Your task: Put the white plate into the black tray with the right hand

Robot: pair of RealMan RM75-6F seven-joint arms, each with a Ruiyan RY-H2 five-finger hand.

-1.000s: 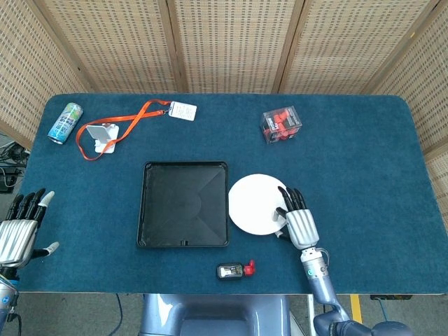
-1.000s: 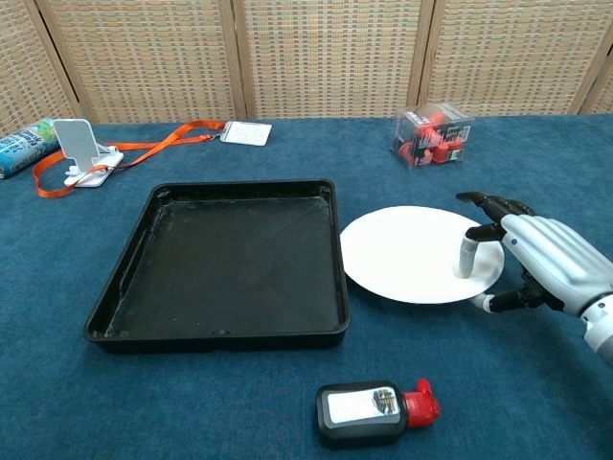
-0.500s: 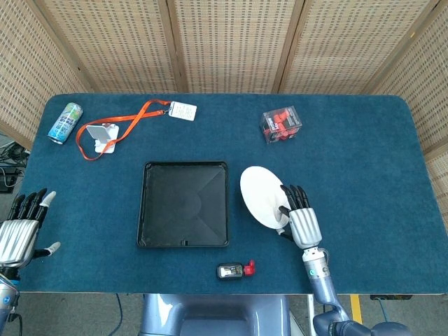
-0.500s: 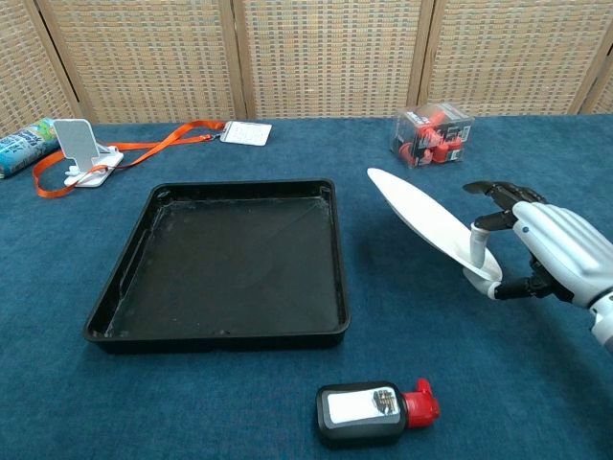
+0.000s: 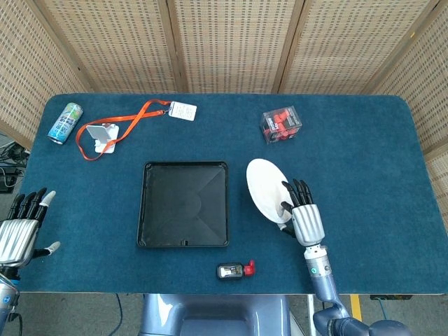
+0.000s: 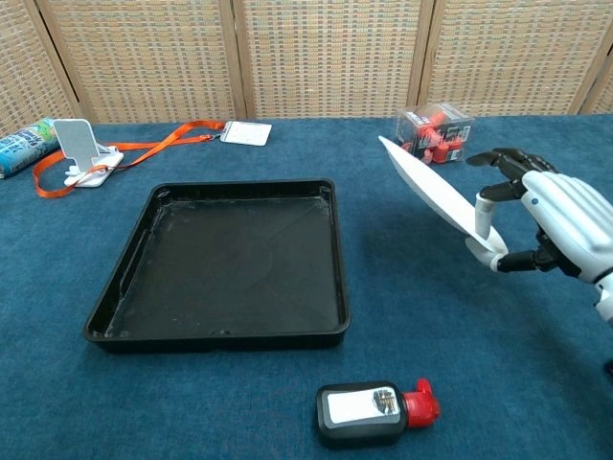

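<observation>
The white plate is off the cloth, tilted steeply with its far edge high. My right hand holds it by the near right rim, thumb underneath. The plate hangs to the right of the black tray, which lies empty at the table's middle. At the table's near left corner my left hand stays open, fingers apart, holding nothing; the chest view does not show it.
A small black bottle with a red cap lies near the front edge. A clear box of red parts stands behind the plate. Far left are a can, a phone stand and an orange lanyard with badge.
My right hand has lifted the plate from flat on the cloth and tipped it up steeply, rising a little more in the last half second. The left hand has not moved.
</observation>
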